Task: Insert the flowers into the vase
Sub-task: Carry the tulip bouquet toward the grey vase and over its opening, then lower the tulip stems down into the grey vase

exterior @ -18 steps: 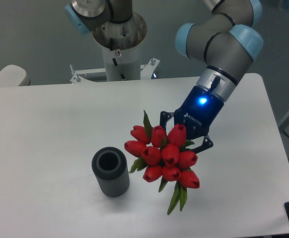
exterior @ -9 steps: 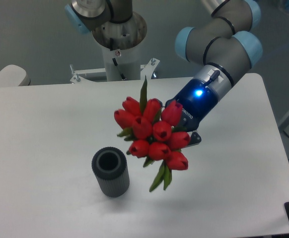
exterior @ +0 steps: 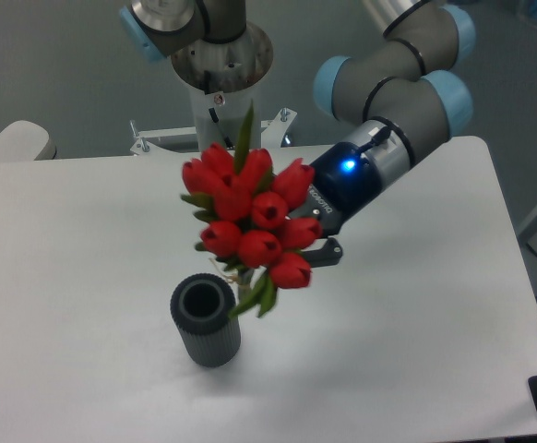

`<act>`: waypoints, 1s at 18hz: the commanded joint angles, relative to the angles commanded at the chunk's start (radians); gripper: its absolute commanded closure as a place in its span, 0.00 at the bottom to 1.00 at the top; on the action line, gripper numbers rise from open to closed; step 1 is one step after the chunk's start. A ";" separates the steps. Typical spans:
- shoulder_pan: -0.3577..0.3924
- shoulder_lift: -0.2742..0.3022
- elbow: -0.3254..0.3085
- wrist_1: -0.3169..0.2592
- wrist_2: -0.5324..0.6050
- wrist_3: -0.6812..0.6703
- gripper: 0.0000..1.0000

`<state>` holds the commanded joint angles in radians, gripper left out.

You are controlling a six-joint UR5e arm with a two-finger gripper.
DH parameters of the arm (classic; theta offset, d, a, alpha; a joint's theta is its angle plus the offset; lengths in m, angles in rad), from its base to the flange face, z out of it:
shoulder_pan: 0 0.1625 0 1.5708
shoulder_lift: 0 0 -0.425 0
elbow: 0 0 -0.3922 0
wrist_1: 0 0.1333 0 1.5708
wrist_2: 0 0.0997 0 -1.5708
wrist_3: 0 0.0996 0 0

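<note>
— Far left of the bench (exterior: 84, 277), what stands there?

— The vase (exterior: 205, 321), upright, mouth open to the room, nothing in it yet. It sits on the white top, well clear of the arm's base (exterior: 222, 83) at the back.

— And just right of it?

— The flowers (exterior: 250, 221), held aloft above and slightly right of the vase. Red buds crowd the upper part of the bunch; the green stem ends point down and to the left, hanging close by the vase's right rim, still outside the mouth as far as I can judge.

— Who has them?

— The claw (exterior: 319, 242), further right again, clenched on the flowers from behind. The buds hide most of its fingers, but the bunch hangs from nothing else.

— So what does the coming move turn on?

— The bunch's long axis is tilted, heads up to the left of the claw, stems slanting toward the vase. The vase lies down and left of the claw. In my view the stems need to come a little further left over the mouth and straighten before descending.
</note>
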<state>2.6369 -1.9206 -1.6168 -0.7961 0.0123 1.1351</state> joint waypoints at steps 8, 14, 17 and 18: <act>-0.005 0.031 -0.098 0.008 -0.003 0.078 0.81; -0.026 0.034 -0.127 0.009 -0.003 0.103 0.81; -0.029 0.040 -0.140 0.009 -0.003 0.104 0.81; -0.029 0.040 -0.146 0.009 -0.003 0.107 0.81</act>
<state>2.6078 -1.8807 -1.7625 -0.7869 0.0092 1.2425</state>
